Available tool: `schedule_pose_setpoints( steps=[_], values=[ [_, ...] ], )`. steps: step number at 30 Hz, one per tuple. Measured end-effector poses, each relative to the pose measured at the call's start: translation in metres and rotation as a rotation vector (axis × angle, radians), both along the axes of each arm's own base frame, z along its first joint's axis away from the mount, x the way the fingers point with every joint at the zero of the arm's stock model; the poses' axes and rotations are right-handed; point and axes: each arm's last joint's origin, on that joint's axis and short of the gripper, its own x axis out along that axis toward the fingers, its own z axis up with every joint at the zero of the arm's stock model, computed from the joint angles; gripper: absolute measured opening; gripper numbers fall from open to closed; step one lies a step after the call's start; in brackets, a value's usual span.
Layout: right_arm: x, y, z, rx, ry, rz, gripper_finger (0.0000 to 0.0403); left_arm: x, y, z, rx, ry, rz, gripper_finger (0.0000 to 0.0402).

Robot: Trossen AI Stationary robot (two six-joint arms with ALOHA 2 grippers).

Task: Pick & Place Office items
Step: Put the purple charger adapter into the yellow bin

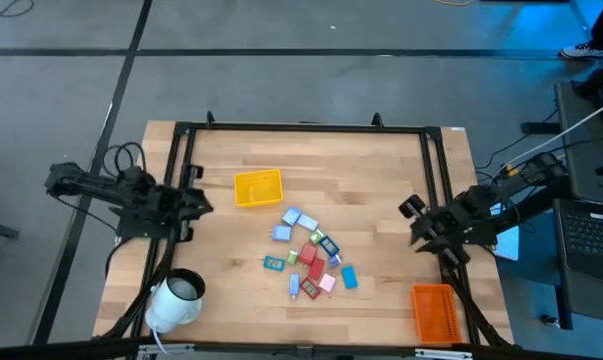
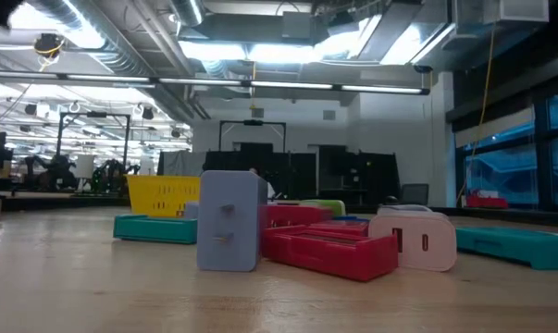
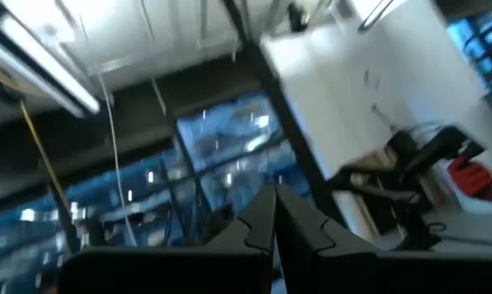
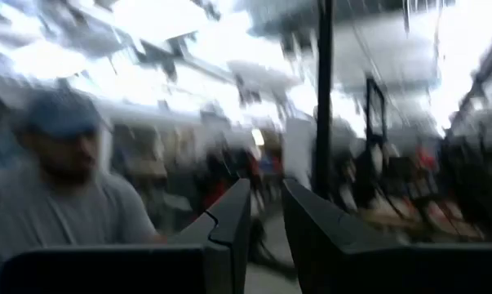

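Observation:
The office items (image 1: 309,256) lie in a loose heap of small light blue, teal, red and pink pieces on the middle of the wooden table. In the low view, a light blue piece (image 2: 230,220) stands on its edge beside a red one (image 2: 329,248) and a pink one (image 2: 413,239). My left gripper (image 1: 203,203) is raised at the table's left side, shut and empty; its fingertips (image 3: 274,220) meet. My right gripper (image 1: 413,215) is raised at the right side, with a narrow gap between its fingers (image 4: 266,216) and nothing in it. Both point out over the table, well clear of the heap.
A yellow ribbed tray (image 1: 257,187) sits behind the heap, toward the far left. An orange ribbed tray (image 1: 433,312) stands at the near right corner, and a white open-topped container stands at the near left. A person (image 4: 66,180) shows beyond the table.

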Motion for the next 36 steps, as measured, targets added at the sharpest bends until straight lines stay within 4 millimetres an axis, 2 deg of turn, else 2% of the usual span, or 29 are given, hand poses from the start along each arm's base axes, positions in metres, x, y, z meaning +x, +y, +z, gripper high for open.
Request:
schedule_pose_setpoints(
  steps=[4, 8, 11, 14, 18, 22, 24, 28, 36],
  values=[
    [0.033, 0.013, 0.036, -0.167, 0.184, -0.136, 0.008, 0.032, -0.008, 0.042, 0.024, 0.307, 0.133, 0.0006],
    [0.054, 0.023, 0.07, -0.294, 0.387, -0.197, 0.008, 0.058, -0.018, 0.071, 0.079, 0.578, 0.339, 0.0006],
    [0.063, 0.026, 0.088, -0.312, 0.52, -0.225, 0.008, 0.081, -0.026, 0.084, 0.103, 0.634, 0.374, 0.0006],
    [0.065, 0.026, 0.099, -0.306, 0.594, -0.258, 0.008, 0.102, -0.032, 0.099, 0.075, 0.591, 0.377, 0.0006],
    [0.064, 0.022, 0.099, -0.283, 0.674, -0.373, 0.008, 0.115, -0.039, 0.113, 0.08, 0.598, 0.42, 0.0006],
    [0.06, 0.017, 0.09, -0.282, 0.782, -0.459, 0.008, 0.12, -0.048, 0.111, 0.164, 0.603, 0.278, 0.0006],
    [0.06, 0.018, 0.089, -0.248, 0.808, -0.456, 0.008, 0.123, -0.051, 0.116, 0.176, 0.536, 0.23, 0.0006],
    [0.057, 0.022, 0.089, -0.217, 0.818, -0.439, 0.008, 0.126, -0.051, 0.125, 0.123, 0.452, 0.259, 0.0006],
    [0.057, 0.023, 0.091, -0.214, 0.776, -0.528, 0.008, 0.124, -0.049, 0.123, 0.137, 0.478, 0.28, 0.0006]
  ],
)
